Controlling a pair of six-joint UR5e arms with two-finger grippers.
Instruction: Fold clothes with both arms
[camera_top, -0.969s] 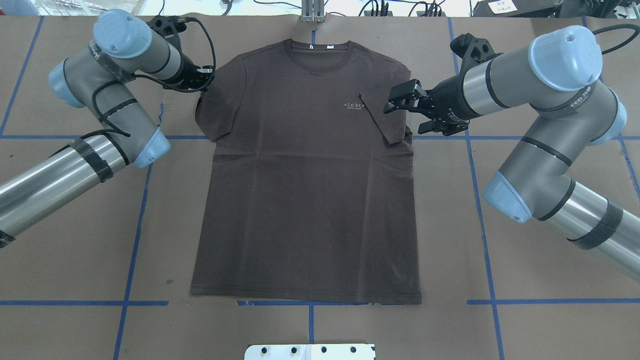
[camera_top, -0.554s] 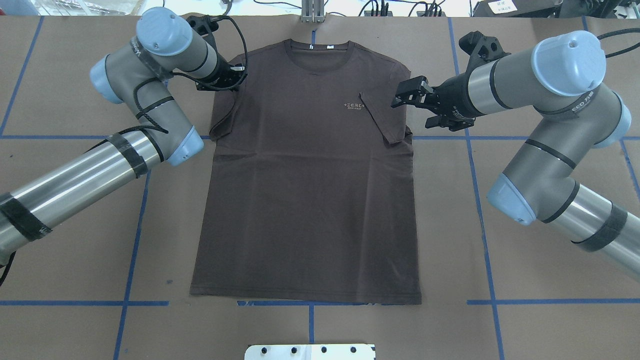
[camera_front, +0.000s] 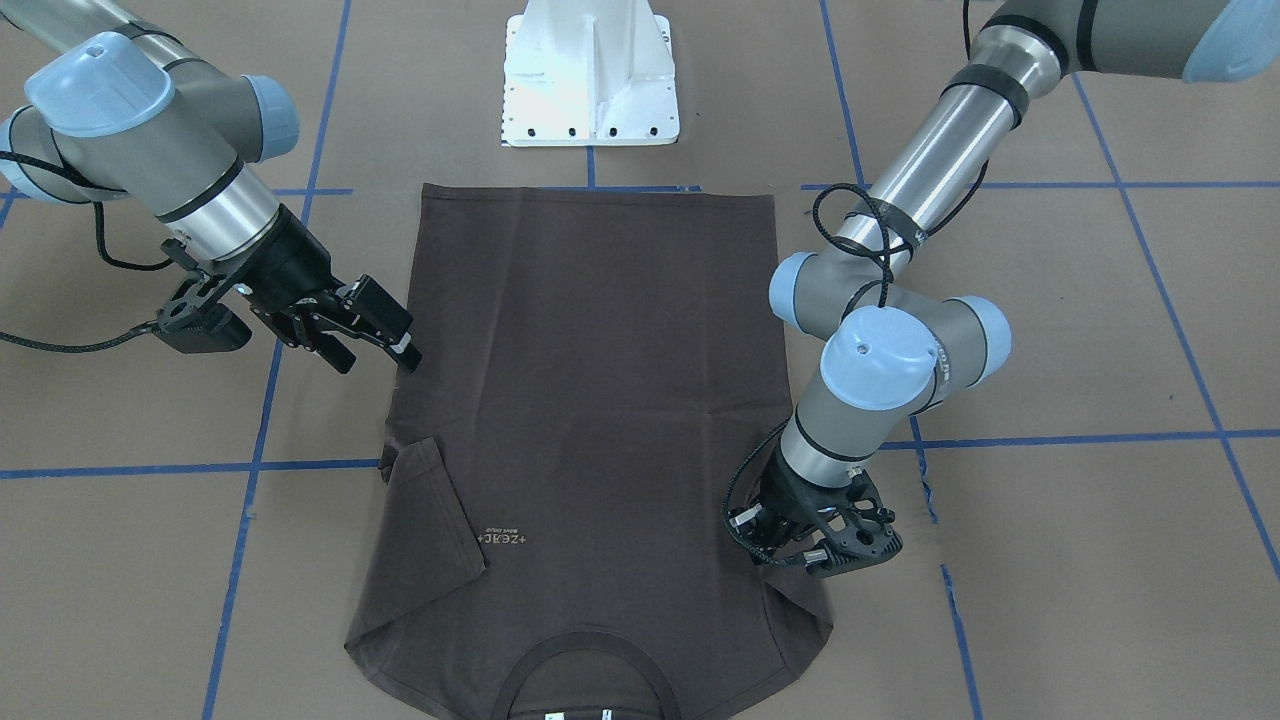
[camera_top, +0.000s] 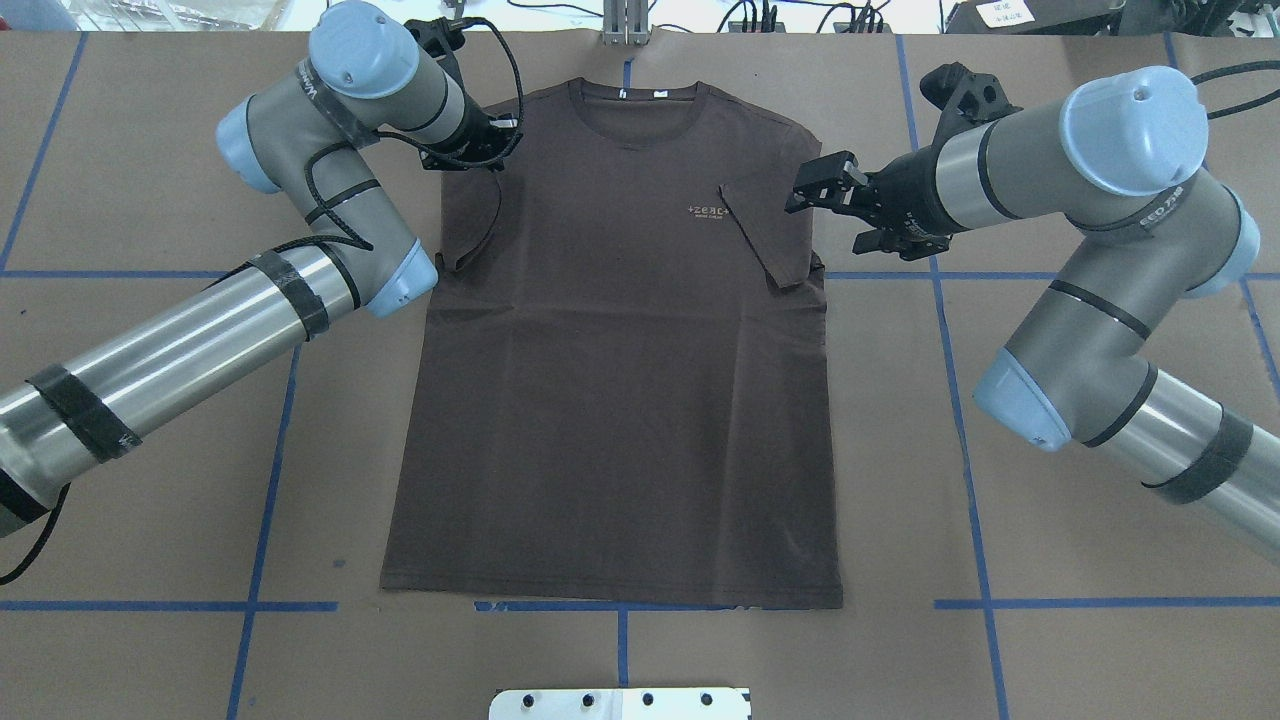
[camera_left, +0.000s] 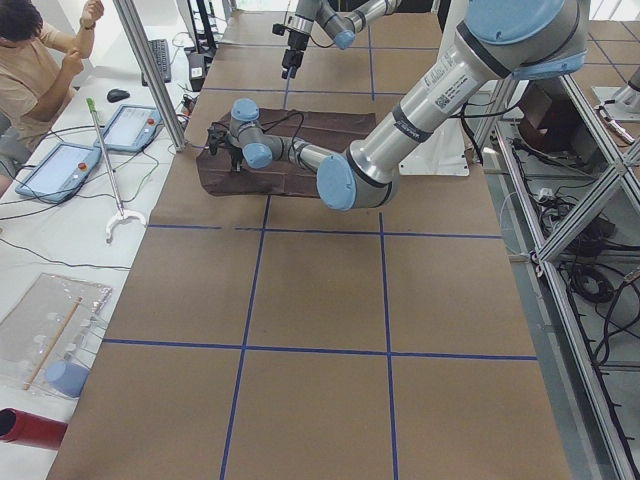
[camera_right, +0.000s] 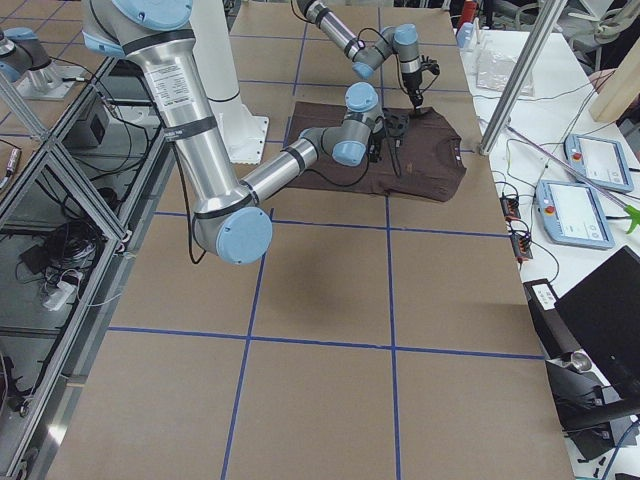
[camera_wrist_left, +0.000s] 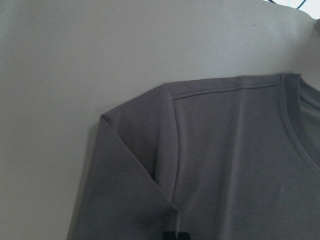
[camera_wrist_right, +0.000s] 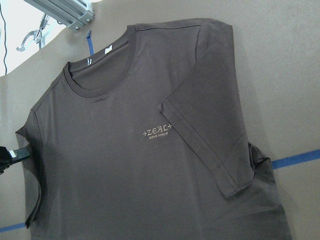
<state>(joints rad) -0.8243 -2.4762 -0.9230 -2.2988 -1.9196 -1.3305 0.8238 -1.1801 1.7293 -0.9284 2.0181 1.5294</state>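
Nearest the robot: white pedestal (camera_top: 620, 703), flat plate with bolt holes, on the table (camera_top: 150, 500). The table top is matte brown and paper-like, crossed by blue tape lines (camera_top: 262, 480).

T-shirt (camera_top: 620, 400) lies front up in the middle of the table, its straight hem toward the pedestal and its collar away from it. The cloth is a dark brown, soft matte knit with shallow creases across the waist.

Further out, the right sleeve (camera_top: 765, 235) is folded in over the chest, flat, its edge just beside the small pale lettering (camera_top: 709, 210). The right gripper (camera_front: 375, 355) hangs just beside that side of the shirt, fingers spread and holding nothing.

The left sleeve (camera_top: 465, 225) is turned inward and partly raised (the wrist view shows the fold running up to the fingertips). The left gripper (camera_top: 482, 155) pinches it over the shoulder.

Farthest: a ribbed round collar (camera_top: 640, 105) with white tags (camera_top: 620, 95) inside.
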